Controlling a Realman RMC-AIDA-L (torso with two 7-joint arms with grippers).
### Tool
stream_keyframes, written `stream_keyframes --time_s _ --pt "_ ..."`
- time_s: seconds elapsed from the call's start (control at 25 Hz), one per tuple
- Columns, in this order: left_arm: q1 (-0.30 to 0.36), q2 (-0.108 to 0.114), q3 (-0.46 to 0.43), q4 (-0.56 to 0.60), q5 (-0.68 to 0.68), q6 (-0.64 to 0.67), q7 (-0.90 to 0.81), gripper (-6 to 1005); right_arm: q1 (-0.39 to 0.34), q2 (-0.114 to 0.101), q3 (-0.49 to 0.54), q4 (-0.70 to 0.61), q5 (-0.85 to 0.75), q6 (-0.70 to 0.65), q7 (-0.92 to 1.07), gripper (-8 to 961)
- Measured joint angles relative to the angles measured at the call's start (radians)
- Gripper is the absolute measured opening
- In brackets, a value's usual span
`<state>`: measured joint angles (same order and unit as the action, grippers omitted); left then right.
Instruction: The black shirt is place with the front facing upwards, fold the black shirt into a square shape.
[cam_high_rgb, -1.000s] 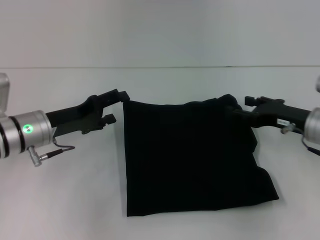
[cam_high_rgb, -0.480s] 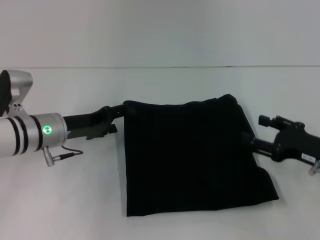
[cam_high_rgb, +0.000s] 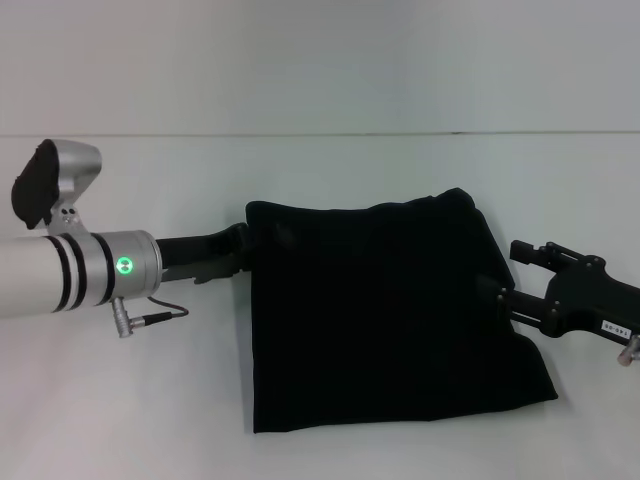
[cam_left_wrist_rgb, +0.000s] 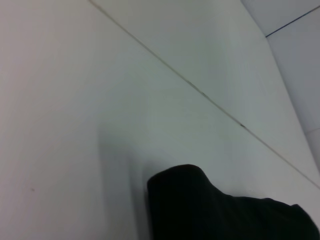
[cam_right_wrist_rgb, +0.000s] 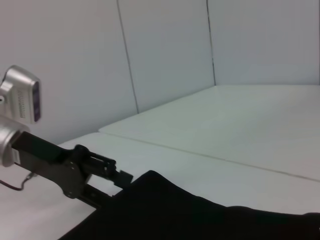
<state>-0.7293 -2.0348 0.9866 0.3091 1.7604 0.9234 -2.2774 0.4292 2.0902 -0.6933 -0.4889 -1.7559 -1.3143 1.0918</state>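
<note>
On the surface (cam_high_rgb: 120, 400) the shirt (cam_high_rgb: 380, 320) is already folded roughly square; left hand (cam_high_rgb: 238, 250) and right hand (cam_high_rgb: 492, 290) touch its edges; both grippers are open.

Open white table (cam_high_rgb: 330, 170) behind the black shirt (cam_high_rgb: 380, 310), bare up to the back wall. More bare surface in front and at the near left corner. Left edge of the cloth blocked by the left gripper (cam_high_rgb: 238, 250), touching the far left corner. Right edge taken up by the right gripper (cam_high_rgb: 492, 292), pressed against the cloth midway along.
</note>
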Motion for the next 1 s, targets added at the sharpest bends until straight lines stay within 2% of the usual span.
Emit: stream_keyframes --time_s 0.08,0.28,0.4,0.6,0.8,1.0 --pt "0.001 -0.006 0.013 0.004 0.001 -0.027 0.009 946 -0.001 0.0 0.001 0.0 0.0 -0.001 0.0 797" --pt "-0.014 -0.011 0.039 0.002 0.021 -0.055 0.012 777 -0.001 -0.001 0.002 0.0 0.0 -0.011 0.0 798" --pt "-0.019 -0.012 0.044 0.002 0.025 -0.059 0.009 552 0.001 -0.001 0.003 -0.001 0.0 -0.012 0.0 796" --pt "-0.028 -0.013 0.042 0.002 0.025 -0.061 0.005 304 0.006 0.0 0.003 0.0 0.0 -0.012 0.0 793" --pt "-0.041 -0.017 0.041 0.001 0.022 -0.095 0.009 105 0.014 0.001 0.013 0.002 0.0 -0.007 -0.002 793" --pt "-0.056 -0.03 0.038 0.017 0.016 -0.153 0.012 90 0.026 0.002 0.036 0.01 -0.001 -0.007 -0.005 792"
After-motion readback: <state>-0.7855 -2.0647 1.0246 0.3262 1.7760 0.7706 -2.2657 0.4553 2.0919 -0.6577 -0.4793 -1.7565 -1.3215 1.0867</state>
